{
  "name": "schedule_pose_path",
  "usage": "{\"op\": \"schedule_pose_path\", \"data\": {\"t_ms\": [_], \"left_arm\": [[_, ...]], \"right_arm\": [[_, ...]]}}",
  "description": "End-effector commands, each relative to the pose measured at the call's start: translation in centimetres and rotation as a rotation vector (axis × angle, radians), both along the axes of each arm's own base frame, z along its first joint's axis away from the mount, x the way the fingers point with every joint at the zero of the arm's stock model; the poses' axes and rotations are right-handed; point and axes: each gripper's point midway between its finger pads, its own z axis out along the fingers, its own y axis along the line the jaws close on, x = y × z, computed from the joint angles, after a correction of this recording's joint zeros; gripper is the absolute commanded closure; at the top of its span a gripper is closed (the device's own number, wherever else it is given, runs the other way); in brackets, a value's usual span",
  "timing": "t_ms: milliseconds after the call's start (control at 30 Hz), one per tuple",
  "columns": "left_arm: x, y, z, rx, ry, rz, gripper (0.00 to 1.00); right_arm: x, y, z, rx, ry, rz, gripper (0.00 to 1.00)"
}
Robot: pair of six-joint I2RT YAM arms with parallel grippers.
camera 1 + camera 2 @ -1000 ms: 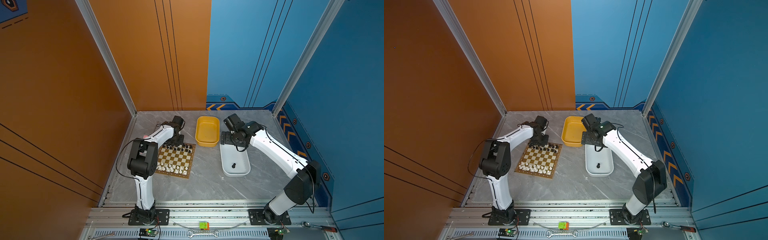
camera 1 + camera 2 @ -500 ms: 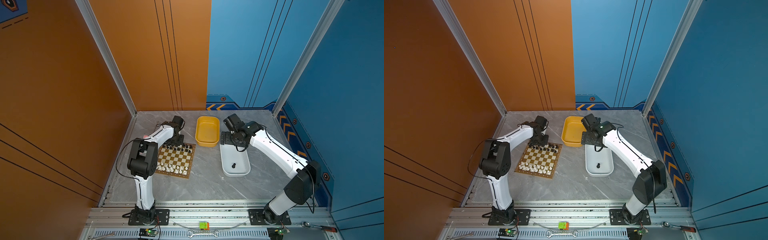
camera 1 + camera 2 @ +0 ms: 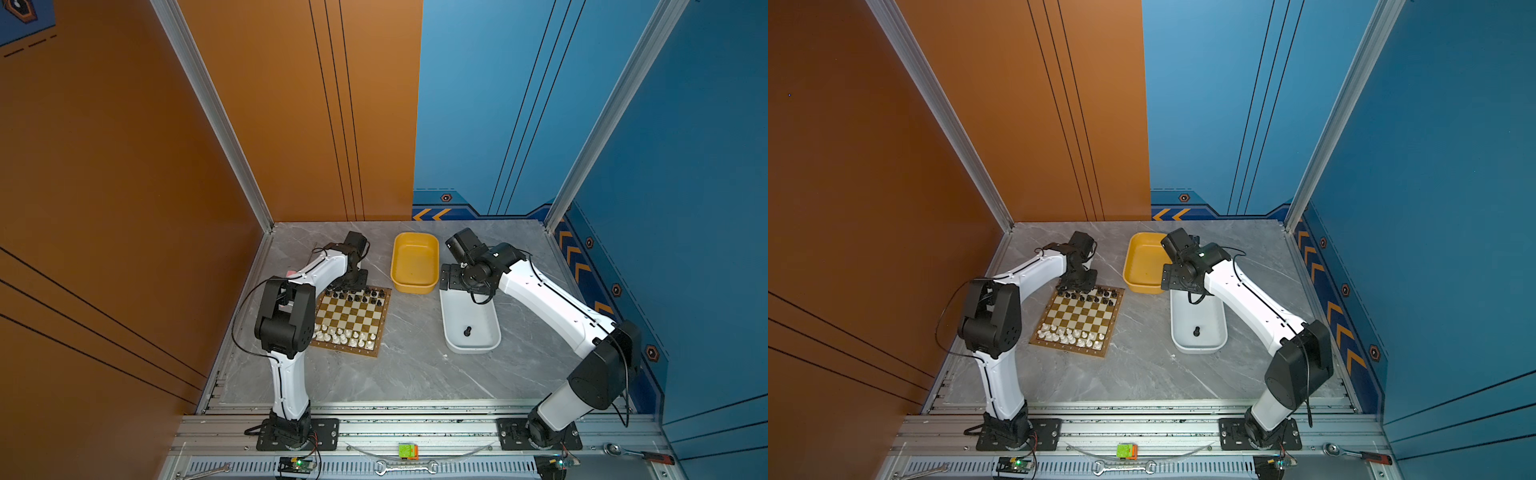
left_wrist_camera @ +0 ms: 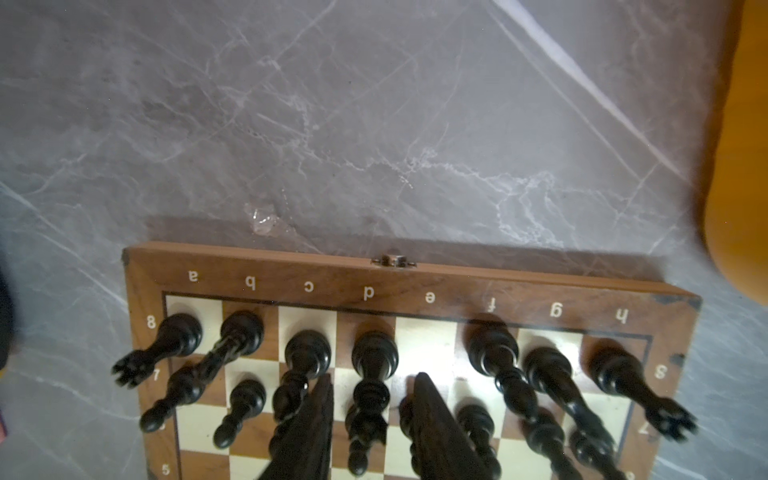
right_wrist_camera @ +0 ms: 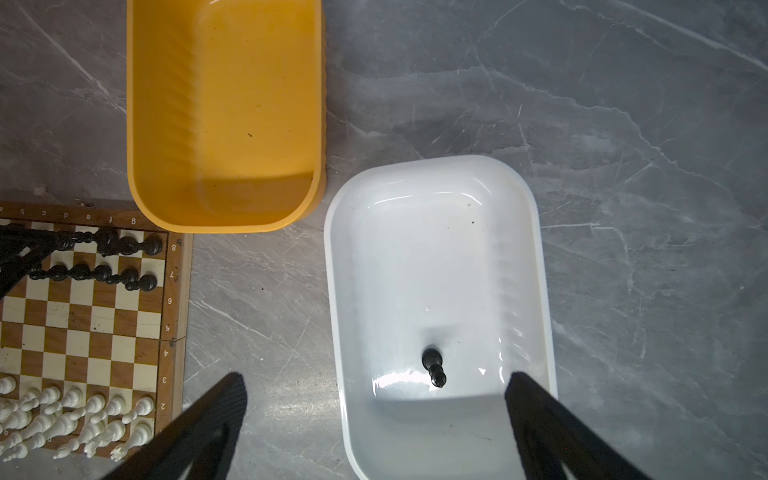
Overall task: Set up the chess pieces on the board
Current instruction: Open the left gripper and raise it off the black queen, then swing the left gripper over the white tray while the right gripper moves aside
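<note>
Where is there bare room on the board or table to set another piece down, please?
Free: the e8 square, between the black pieces on d8 and f8; the four middle rows of the board; the marble table between board and white tub. Crowded: both black rows and both white rows.

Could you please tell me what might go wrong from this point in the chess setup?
1. The left pincer stands open around the black piece on d8, close to the c8 piece; lifting away crookedly could topple either.
2. The empty e8 square is a narrow gap, so setting the loose black piece from the white tub there may knock the f8 piece.
</note>
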Motion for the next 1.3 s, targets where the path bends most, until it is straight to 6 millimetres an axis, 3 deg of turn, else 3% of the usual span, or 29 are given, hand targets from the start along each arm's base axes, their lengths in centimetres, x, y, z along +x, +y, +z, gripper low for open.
{"op": "schedule_pose_path", "data": {"t_ms": [0, 267, 400, 600, 733, 833, 1033, 1267], "left_arm": [[0.7, -0.3, 3.5, -0.034, -0.065, -0.006, 0.62], [1.3, -1.5, 7.8, -0.059, -0.154, -0.019, 0.58], [1.0, -4.1, 9.8, -0.097, -0.196, -0.060, 0.56], [-1.8, -13.2, 10.6, -0.171, -0.197, -0.195, 0.55], [-4.6, -20.0, 10.0, -0.187, -0.189, -0.301, 0.55], [-6.9, -24.4, 9.9, -0.216, -0.180, -0.366, 0.55], [-11.3, -31.1, 8.4, -0.227, -0.163, -0.502, 0.54], [-14.4, -35.3, 5.8, -0.211, -0.134, -0.590, 0.54]], "right_arm": [[0.4, 0.1, 0.3, -0.008, -0.022, -0.017, 0.00], [0.1, -0.6, 1.0, -0.027, -0.037, -0.027, 0.00], [-0.9, -2.9, 1.9, -0.073, -0.049, -0.055, 0.00], [-4.7, -10.1, 2.9, -0.112, -0.042, -0.226, 0.00], [-8.9, -16.1, 3.4, -0.122, -0.029, -0.387, 0.00], [-12.2, -19.0, 3.5, -0.120, -0.006, -0.451, 0.00], [-15.6, -19.9, 3.1, -0.070, 0.024, -0.454, 0.00], [-17.2, -19.7, 2.7, -0.032, 0.022, -0.421, 0.00]]}}
